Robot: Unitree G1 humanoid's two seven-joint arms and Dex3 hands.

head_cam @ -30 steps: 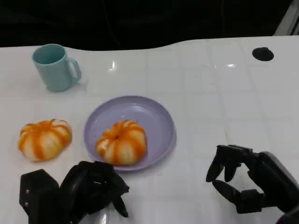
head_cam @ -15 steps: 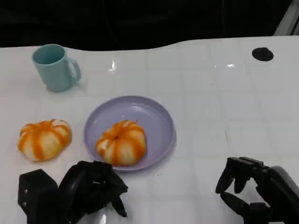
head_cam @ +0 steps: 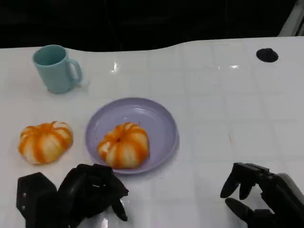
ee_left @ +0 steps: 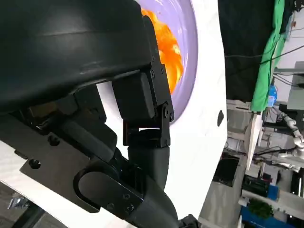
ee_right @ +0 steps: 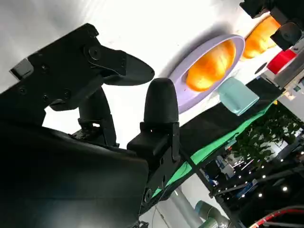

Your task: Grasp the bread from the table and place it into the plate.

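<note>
Closest to the camera, the left hand (head_cam: 92, 192) sits low at the near edge of the white counter (head_cam: 213, 109), fingers curled in with nothing in them, just short of the plate's near rim. Over on the other side the right hand (head_cam: 256, 194) hangs near the counter's near right corner, fingers bent but apart and thumb out, holding nothing, well away from the plate. Next up is the lavender plate (head_cam: 156, 118), roughly mid-counter, and there's an orange-and-white striped bread roll (head_cam: 123, 145) lying in its near-left part. A second striped roll (head_cam: 45, 141) lies on the bare counter just left of the plate, not touching it, with a small gap between them. The left wrist view catches the plate's edge (ee_left: 202, 52) with the roll (ee_left: 166, 52) in it past the hand's fingers (ee_left: 142, 99). Further back on the left stands a light teal mug (head_cam: 54, 68), upright, handle pointing right. Way at the far right of the counter is a small black round thing (head_cam: 267, 55); can't tell what it is.
</note>
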